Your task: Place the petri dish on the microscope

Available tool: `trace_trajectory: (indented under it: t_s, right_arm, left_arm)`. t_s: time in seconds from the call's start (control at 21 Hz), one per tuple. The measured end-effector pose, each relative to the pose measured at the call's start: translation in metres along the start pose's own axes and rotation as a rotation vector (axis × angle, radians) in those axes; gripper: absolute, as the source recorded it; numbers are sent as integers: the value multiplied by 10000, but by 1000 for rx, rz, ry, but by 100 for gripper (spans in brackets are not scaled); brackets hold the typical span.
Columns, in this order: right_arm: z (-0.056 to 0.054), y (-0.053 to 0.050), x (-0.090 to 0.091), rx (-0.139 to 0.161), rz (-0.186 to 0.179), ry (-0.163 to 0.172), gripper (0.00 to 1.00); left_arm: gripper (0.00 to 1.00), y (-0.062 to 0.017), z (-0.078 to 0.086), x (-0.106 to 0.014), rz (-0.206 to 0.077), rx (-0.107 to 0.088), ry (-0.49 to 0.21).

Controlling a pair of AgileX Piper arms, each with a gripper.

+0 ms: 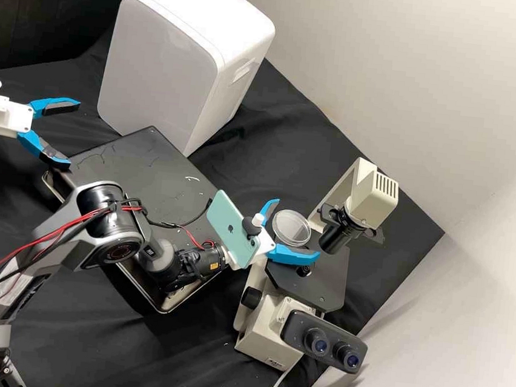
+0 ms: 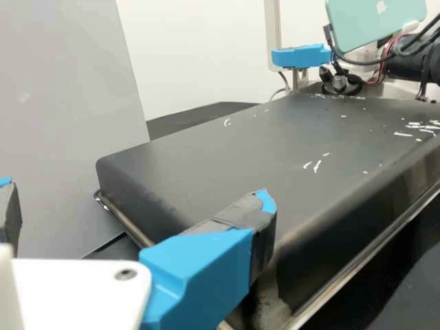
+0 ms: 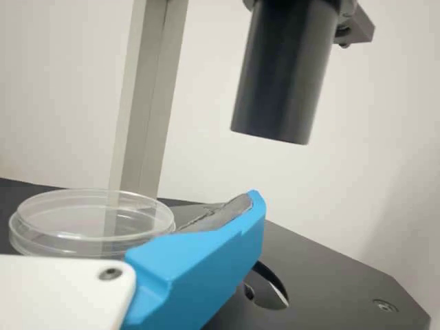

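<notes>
A clear round petri dish (image 1: 291, 227) hangs just above the black stage (image 1: 325, 282) of the beige microscope (image 1: 269, 325), beside its dark condenser tube (image 1: 336, 236). My right gripper (image 1: 287, 233) is shut on the dish, one blue finger on each side. In the right wrist view the dish (image 3: 89, 221) rests against one blue finger (image 3: 206, 251), with the stage (image 3: 330, 292) below and the tube (image 3: 285, 69) above. My left gripper (image 1: 66, 132) stands open and holds nothing at the far left, by the corner of the black slab (image 2: 275, 172).
A white box (image 1: 186, 53) stands at the back. A black slab on a metal tray (image 1: 144, 176) lies mid-bench, under the right arm. The wall runs close behind and to the right of the microscope. The binocular eyepieces (image 1: 331, 346) jut forward.
</notes>
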Motion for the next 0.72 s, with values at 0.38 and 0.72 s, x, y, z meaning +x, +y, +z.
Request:
trace_trajectory:
  t_s: [0.38,0.72]
  right_arm:
    - [26,74,-73,22,2,-33,100]
    - [30,83,-85,37,4,-35,100]
  left_arm:
    - [100,-2,-2,1,0,-5,8]
    - [100,-6,-7,6,-2,-6,13]
